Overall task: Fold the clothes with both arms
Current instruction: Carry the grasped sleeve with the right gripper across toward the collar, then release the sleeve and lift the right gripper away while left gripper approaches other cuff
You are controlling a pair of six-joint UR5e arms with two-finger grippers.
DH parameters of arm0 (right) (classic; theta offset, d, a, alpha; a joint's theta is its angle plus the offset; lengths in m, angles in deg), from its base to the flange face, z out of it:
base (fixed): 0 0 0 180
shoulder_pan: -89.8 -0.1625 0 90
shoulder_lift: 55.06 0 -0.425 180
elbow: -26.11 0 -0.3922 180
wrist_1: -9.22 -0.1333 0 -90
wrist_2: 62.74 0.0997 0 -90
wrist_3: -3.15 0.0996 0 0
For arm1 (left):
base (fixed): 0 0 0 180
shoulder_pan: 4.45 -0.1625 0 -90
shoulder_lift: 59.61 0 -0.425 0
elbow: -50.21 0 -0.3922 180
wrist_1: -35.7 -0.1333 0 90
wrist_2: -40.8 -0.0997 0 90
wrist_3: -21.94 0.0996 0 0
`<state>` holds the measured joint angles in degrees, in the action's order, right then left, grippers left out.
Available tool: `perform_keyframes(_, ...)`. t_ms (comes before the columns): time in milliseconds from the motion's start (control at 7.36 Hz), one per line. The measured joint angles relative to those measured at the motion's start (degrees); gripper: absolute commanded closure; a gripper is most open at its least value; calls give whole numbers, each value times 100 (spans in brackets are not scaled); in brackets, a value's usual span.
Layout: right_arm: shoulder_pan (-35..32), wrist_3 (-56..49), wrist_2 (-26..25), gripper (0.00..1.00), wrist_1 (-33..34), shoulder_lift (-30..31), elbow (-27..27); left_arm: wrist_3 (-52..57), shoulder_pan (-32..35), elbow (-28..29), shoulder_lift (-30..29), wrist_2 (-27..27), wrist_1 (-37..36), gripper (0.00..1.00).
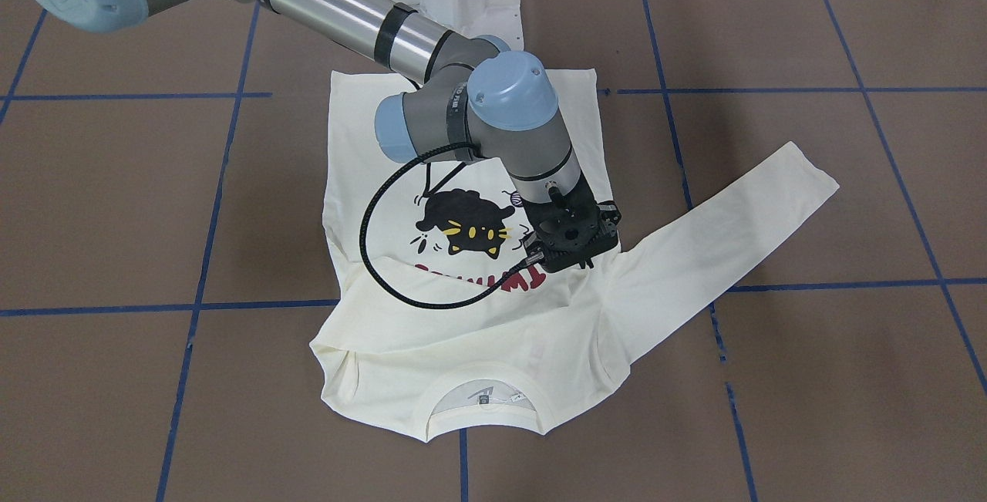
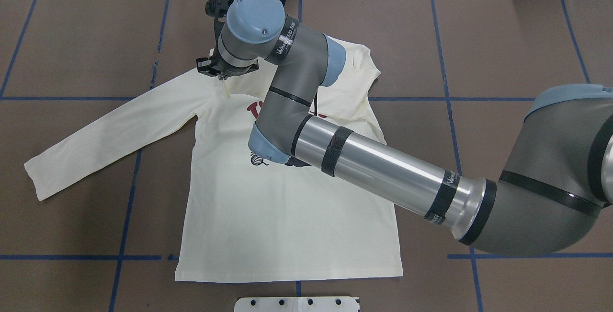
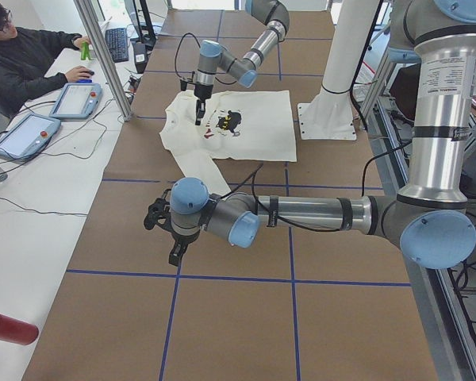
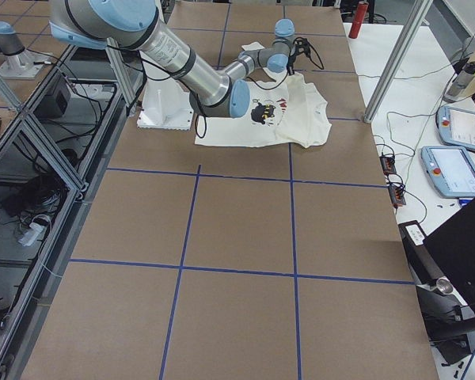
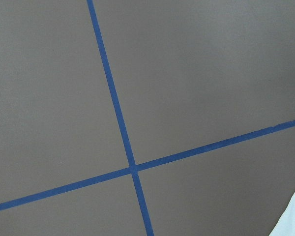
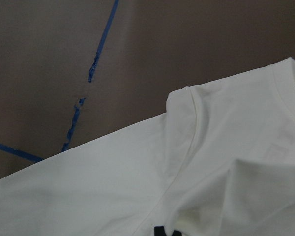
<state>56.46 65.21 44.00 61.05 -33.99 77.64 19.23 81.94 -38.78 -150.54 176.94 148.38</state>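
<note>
- Left arm point(image 3: 301, 213) stretches low and level over the counter point(image 3: 238, 333), left gripper point(image 3: 174, 252) out beyond the T-shirt's point(image 3: 254, 135) outstretched sleeve point(image 3: 210, 171); fingers' state cannot be told.
- Right arm point(image 2: 364, 163) reaches across the T-shirt, right gripper point(image 1: 574, 255) pointing down at its shoulder; fingers hidden.
- The front-facing view shows the cat print point(image 1: 463, 228) whole; overhead, the arm covers it.

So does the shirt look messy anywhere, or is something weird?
Yes. The T-shirt has some of its cloth flopped over the print in a crooked, wrinkly fold that hides part of the red lettering. One sleeve sticks straight out sideways, and no sleeve lies out on the other side.
</note>
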Motion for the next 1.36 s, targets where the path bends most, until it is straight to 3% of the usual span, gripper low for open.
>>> perform_keyframes(136, 74, 0, -108, 7, -254, -42, -76, 1, 0, 4, -3, -1, 0, 0)
perform_keyframes(272, 109, 21, -156, 0, -437, -104, -112, 4, 0, 8, -2, -5, 0, 0)
perform_keyframes(815, 289, 367, -598, 0, -537, -229, -128, -172, -4, 47, -20, -4, 6, 0)
perform_keyframes(1087, 250, 631, -541, 0, 681, -159, 457, -1416, -260, 18, 9, -90, 471, 0)
perform_keyframes(1359, -152, 624, 3, 0, 2512, 206, 1445, -3131, -642, -21, 284, -287, 1557, 0)
